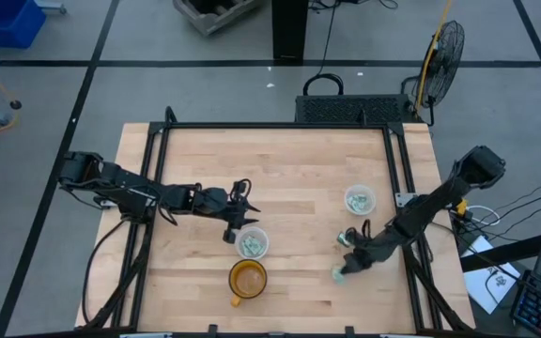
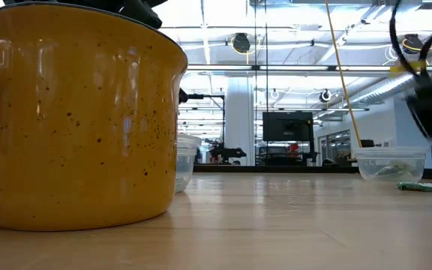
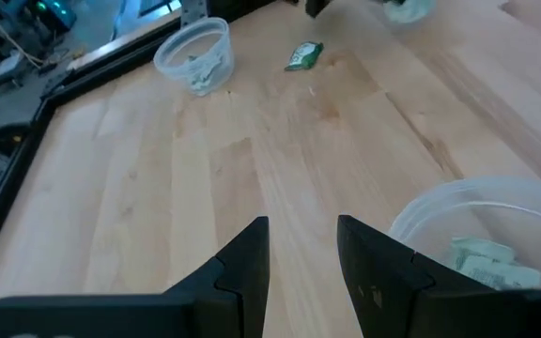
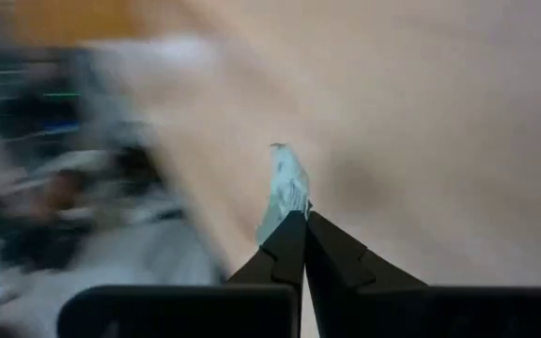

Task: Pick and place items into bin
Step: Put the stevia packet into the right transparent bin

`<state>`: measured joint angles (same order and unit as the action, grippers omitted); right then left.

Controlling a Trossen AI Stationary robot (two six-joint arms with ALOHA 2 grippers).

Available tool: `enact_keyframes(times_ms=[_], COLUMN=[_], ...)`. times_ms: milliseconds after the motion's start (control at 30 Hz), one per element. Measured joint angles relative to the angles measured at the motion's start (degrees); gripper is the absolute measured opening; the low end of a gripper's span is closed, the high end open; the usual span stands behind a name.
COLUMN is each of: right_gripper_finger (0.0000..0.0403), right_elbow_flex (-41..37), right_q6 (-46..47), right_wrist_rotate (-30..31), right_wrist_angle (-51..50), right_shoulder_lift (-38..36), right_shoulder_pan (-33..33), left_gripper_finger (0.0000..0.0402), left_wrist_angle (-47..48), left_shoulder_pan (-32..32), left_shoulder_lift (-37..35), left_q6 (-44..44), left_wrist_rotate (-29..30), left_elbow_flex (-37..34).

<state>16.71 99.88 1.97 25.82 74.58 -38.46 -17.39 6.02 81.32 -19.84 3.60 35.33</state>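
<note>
The items are small pale green-and-white packets. One packet [image 4: 287,186] is in my shut right gripper [image 1: 344,268], near the table's right near part. Another packet [image 1: 346,238] lies flat on the wood just beyond it and also shows in the low view [image 2: 424,187]. More packets lie in two clear plastic cups: one cup [image 1: 359,199] on the right, one cup [image 1: 252,243] at the middle. My left gripper [image 3: 303,246] is open and hovers just left of the middle cup [image 3: 482,235], touching nothing. My right gripper pinches one packet between its two fingertips [image 4: 294,235], by the packet's near edge [image 4: 285,208]. The rest of the packet sticks out beyond the fingertips. Whether it is clear of the table, I cannot tell through the blur.
A yellow speckled mug [image 1: 247,279] stands near the table's near edge, just in front of the middle cup, and fills the left of the low view [image 2: 81,120]. A black frame rail [image 1: 402,169] runs around the tabletop. Bare wood lies between the two cups.
</note>
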Motion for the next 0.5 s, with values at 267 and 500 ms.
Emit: enact_keyframes(times_ms=[267,500], right_gripper_finger=[0.0001,0.0000], right_elbow_flex=[0.29,0.26], right_q6=[-24.69,-42.27], right_wrist_rotate=[21.44,31.72], right_wrist_angle=[0.75,-12.81], right_shoulder_lift=[-12.64,-26.65], right_shoulder_pan=[2.81,6.68], left_gripper_finger=[0.0134,0.0134], left_wrist_angle=[-3.68,-4.43], left_shoulder_pan=[-1.51,-4.00], left_shoulder_lift=[0.00,0.00], left_q6=[-1.50,-1.48], left_wrist_rotate=[0.04,-0.02], left_elbow_flex=[0.00,0.00])
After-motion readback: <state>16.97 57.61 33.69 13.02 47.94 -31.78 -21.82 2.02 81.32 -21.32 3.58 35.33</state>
